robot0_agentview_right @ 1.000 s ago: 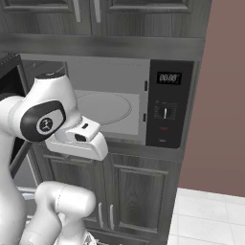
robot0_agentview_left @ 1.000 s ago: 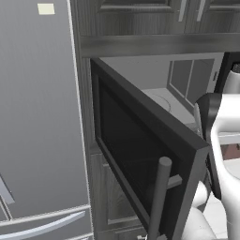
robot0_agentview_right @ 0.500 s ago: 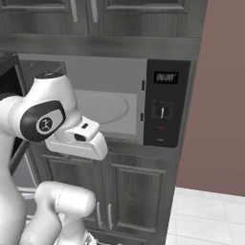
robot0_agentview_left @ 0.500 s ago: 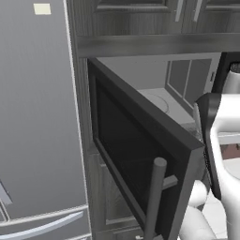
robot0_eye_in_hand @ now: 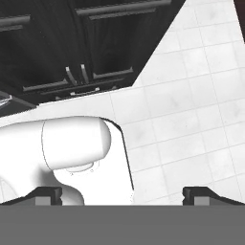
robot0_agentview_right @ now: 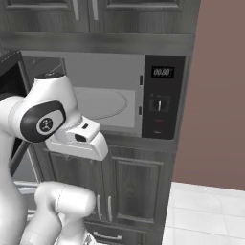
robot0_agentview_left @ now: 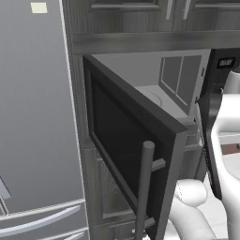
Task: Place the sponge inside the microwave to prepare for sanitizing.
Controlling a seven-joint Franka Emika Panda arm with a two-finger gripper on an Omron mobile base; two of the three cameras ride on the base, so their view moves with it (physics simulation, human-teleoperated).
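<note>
The microwave [robot0_agentview_right: 107, 76] is built into dark cabinetry and stands open, its light grey inside and round turntable [robot0_agentview_right: 100, 103] bare. Its dark glass door [robot0_agentview_left: 126, 136] swings out to the left, with the grey bar handle [robot0_agentview_left: 143, 187] nearest me. The black control panel [robot0_agentview_right: 161, 98] is at the right. The sponge is out of view. My gripper [robot0_eye_in_hand: 124, 195] is open and looks down at the floor, its fingertips [robot0_eye_in_hand: 48, 194] far apart with nothing between them.
A tall grey fridge [robot0_agentview_left: 33, 117] stands left of the microwave. Dark lower cabinet doors [robot0_agentview_right: 129, 186] sit under it. White floor tiles [robot0_eye_in_hand: 191, 95] spread to the right, beside a brown wall [robot0_agentview_right: 215, 86]. The open door juts into the space ahead.
The whole picture has shifted slightly in both base views, so the base has moved a little. The gripper stays open and the microwave door stays open.
</note>
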